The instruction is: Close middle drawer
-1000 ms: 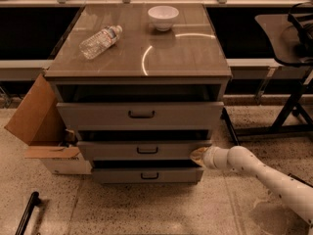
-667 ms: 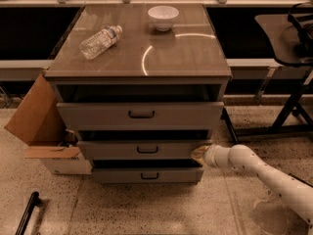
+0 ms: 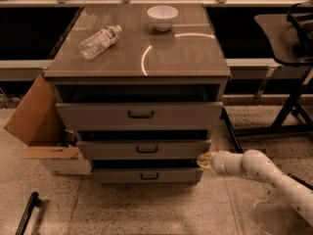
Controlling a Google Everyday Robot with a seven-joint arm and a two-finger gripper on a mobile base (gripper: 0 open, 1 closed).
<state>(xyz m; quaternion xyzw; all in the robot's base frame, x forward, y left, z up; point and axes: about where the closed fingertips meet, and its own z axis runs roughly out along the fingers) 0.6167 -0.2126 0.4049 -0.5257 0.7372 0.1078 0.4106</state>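
Note:
The grey cabinet point(image 3: 142, 67) has three drawers, all pulled out a little. The middle drawer point(image 3: 144, 149) has a flat grey front and a small dark bar handle point(image 3: 146, 150) at its centre. My gripper point(image 3: 203, 161) comes in from the lower right on a white arm point(image 3: 264, 173). Its tip sits at the right end of the middle drawer's front, just below its lower right corner and beside the lowest drawer point(image 3: 146, 175). The top drawer point(image 3: 141, 114) stands out farthest.
A clear plastic bottle point(image 3: 99, 41) lies on the cabinet top and a white bowl point(image 3: 162, 16) stands behind it. An open cardboard box point(image 3: 41, 131) is on the floor at the left. A dark table with metal legs point(image 3: 288, 58) is at the right.
My gripper has moved a little to the right and down in the picture, still near the right end of the middle drawer's front. The drawers look the same.

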